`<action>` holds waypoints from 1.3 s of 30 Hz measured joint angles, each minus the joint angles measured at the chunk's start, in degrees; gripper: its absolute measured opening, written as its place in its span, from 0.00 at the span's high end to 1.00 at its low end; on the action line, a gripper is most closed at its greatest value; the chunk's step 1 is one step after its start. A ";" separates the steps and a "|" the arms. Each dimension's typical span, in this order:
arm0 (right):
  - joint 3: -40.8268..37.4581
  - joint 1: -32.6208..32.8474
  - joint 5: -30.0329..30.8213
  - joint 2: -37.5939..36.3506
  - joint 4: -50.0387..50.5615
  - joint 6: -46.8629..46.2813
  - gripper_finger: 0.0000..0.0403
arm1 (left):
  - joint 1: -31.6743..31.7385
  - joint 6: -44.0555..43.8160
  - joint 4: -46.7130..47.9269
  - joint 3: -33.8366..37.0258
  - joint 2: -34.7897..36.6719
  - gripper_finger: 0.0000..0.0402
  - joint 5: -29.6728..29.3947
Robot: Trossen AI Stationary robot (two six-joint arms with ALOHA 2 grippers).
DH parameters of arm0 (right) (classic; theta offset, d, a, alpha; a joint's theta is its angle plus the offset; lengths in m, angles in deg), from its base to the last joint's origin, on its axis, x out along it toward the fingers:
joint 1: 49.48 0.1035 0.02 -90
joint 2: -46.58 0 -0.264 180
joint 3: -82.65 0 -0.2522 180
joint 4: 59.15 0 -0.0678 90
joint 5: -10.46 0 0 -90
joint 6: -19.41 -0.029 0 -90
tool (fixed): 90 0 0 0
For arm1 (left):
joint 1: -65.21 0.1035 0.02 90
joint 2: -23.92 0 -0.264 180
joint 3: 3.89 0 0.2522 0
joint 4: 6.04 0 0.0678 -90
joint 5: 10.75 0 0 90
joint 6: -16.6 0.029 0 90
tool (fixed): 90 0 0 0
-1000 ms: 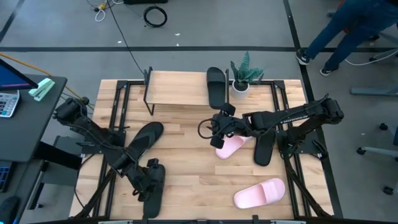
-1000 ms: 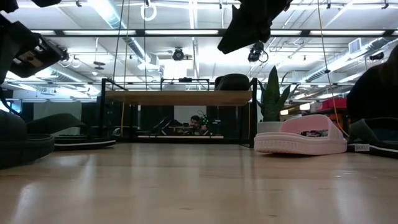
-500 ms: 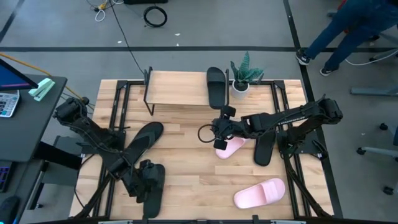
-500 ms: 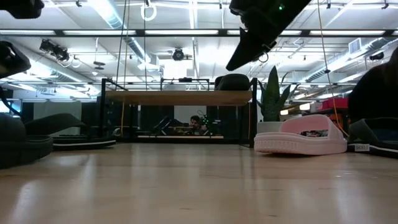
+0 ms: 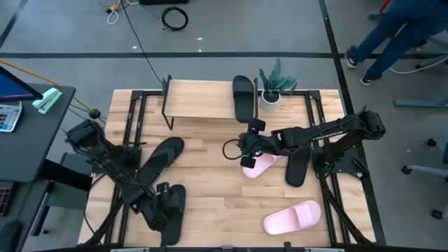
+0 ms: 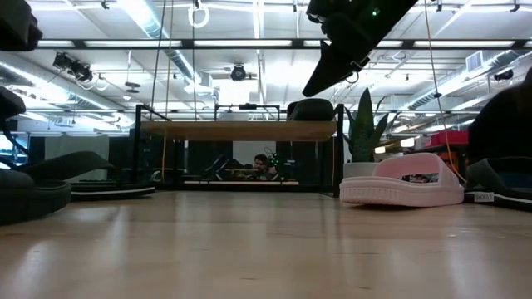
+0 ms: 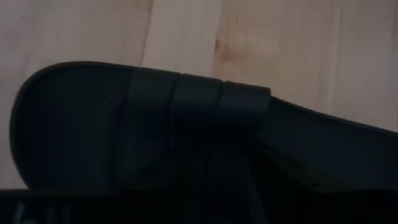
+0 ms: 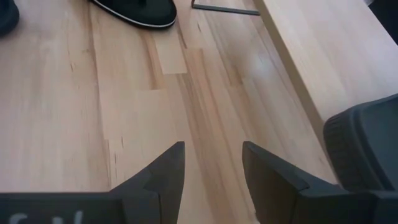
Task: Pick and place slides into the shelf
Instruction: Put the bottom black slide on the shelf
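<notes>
The shelf (image 5: 203,99) stands at the table's far side, and one black slide (image 5: 242,96) lies flat on its plank. My right gripper (image 5: 245,148) hangs open above the table beside a pale pink slide (image 5: 260,165); its wrist view shows it (image 8: 214,171) with nothing between the fingers. My left gripper (image 5: 162,203) is over a black slide (image 5: 172,215) near the near edge, whose strap (image 7: 193,118) fills the left wrist view. A second pink slide (image 5: 292,217) and two more black slides (image 5: 162,155) (image 5: 297,166) lie sole-down on the table.
A potted plant (image 5: 274,85) stands right of the shelf, close to the black slide on it. Bare wood lies in the table's middle (image 5: 210,175). A desk with a keyboard (image 5: 10,115) is to the left. A person's legs (image 5: 392,35) show beyond the far right corner.
My right gripper has tipped its fingers downward over the pink slide, then held still. My left arm has shifted a little over the black slide near the near edge, its elbow moving toward the near side.
</notes>
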State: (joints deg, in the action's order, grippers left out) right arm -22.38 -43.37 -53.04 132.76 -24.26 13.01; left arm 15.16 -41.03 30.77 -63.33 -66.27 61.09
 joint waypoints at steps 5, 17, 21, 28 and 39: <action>0.00 0.00 0.00 -0.01 -0.29 -0.02 0.59 | 0.02 0.25 5.70 -4.96 -0.31 0.57 -2.26; 0.00 0.00 -0.02 -0.01 -0.35 -0.04 0.59 | 0.11 -0.25 5.68 -8.30 -0.71 0.57 -7.68; 0.00 0.00 0.00 0.00 -0.35 -0.04 0.59 | 0.07 -0.24 5.83 -8.31 -0.68 0.57 -8.20; 0.00 0.00 -0.02 -0.02 -0.35 0.00 0.59 | -0.76 4.35 3.70 -8.39 -3.10 0.57 -9.15; 0.00 0.02 -0.02 -0.02 -0.35 0.00 0.59 | -1.94 10.67 24.23 -24.04 -12.95 0.57 -9.31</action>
State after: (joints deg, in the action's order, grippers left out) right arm -22.38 -43.35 -53.06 132.73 -24.61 13.01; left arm 13.22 -30.36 55.00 -87.37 -79.22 51.78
